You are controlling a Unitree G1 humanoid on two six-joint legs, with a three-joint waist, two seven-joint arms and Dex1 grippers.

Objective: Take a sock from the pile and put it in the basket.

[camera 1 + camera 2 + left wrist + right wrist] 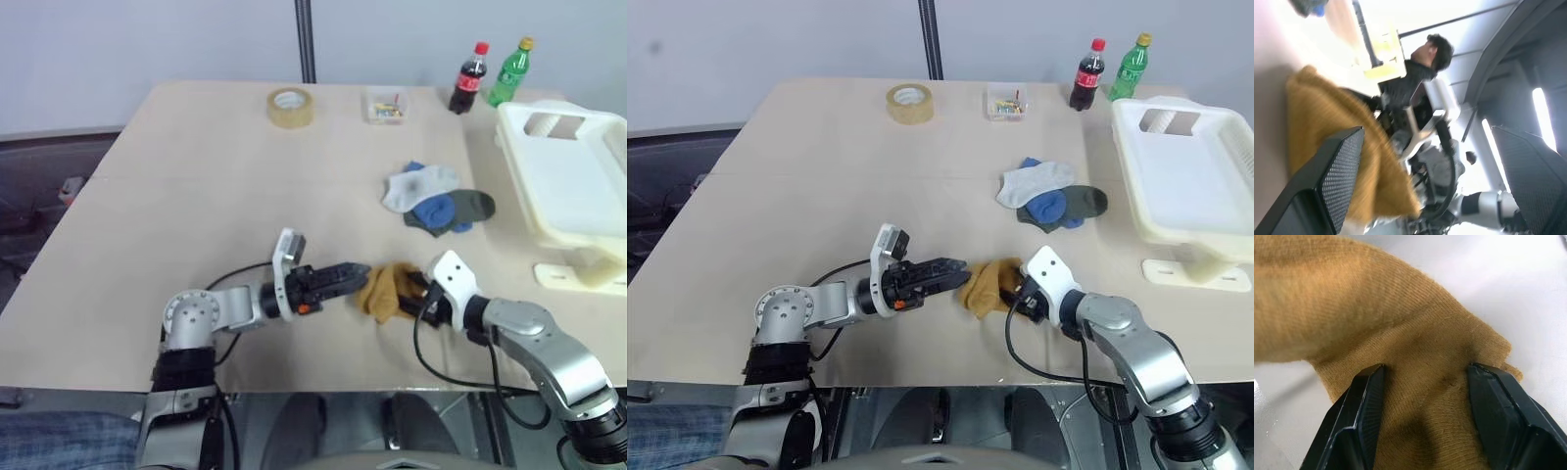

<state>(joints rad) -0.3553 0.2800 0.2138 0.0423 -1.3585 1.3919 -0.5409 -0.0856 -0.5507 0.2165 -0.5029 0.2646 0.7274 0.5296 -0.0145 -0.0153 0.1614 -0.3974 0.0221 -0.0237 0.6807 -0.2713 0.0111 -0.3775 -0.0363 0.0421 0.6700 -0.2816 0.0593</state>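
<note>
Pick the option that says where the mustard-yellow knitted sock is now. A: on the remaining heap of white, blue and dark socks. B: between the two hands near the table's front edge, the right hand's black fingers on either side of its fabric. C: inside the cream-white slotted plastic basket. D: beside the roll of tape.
B: the mustard-yellow knitted sock lies between the left hand and the right hand, whose fingers flank its fabric.

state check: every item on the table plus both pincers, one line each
mustard sock: off the pile, bunched, between right pincer's parted fingers
right pincer: part open, fingers either side of mustard sock's fabric
left pincer: open, at the sock
pile: loose heap on table
basket: upright, empty
cola bottle: upright, capped
green bottle: upright, capped
tape roll: lying flat
</note>
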